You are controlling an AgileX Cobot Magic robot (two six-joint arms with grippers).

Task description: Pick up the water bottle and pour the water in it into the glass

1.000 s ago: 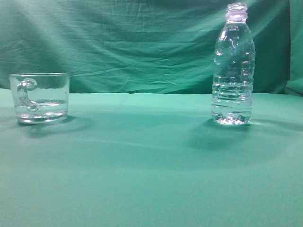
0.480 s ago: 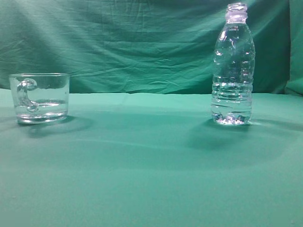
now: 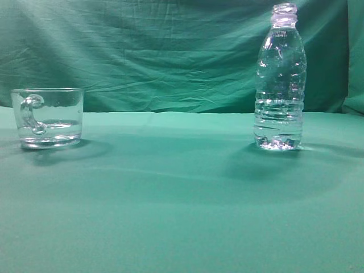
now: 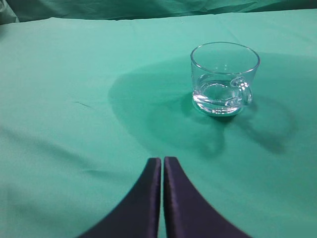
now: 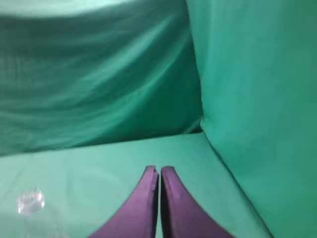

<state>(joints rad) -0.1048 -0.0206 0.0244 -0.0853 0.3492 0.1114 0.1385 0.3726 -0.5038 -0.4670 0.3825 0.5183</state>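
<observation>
A green cloth covers the surface (image 3: 182, 199) and rises behind it as a wrinkled backdrop (image 3: 159, 51). Seen from the exterior camera at object height, two clear things stand on the cloth, well apart.

The bottle (image 3: 279, 79) is the landmark. It stands upright on the right side of the surface, capless, with a threaded neck, rounded shoulders and a ribbed lower body. Water (image 3: 278, 122) fills its lower part, up to a faint line among the ribs.

Far to the left of the bottle stands the glass (image 3: 48, 116), a short, wide mug, upright, its curved handle turned toward the exterior camera. A shallow layer of clear liquid lies in its bottom.

Neither arm shows in the exterior view.

In the left wrist view, the left tool (image 4: 162, 166) hangs above the cloth with its two dark fingers pressed together, holding nothing. The glass sits beyond it and to the right, apart from it.

In the right wrist view, the right tool (image 5: 159, 173) also has its dark fingers pressed together, empty, pointing toward the backdrop. A small blurred clear shape at the lower left edge is likely the bottle top (image 5: 30, 202).
</observation>
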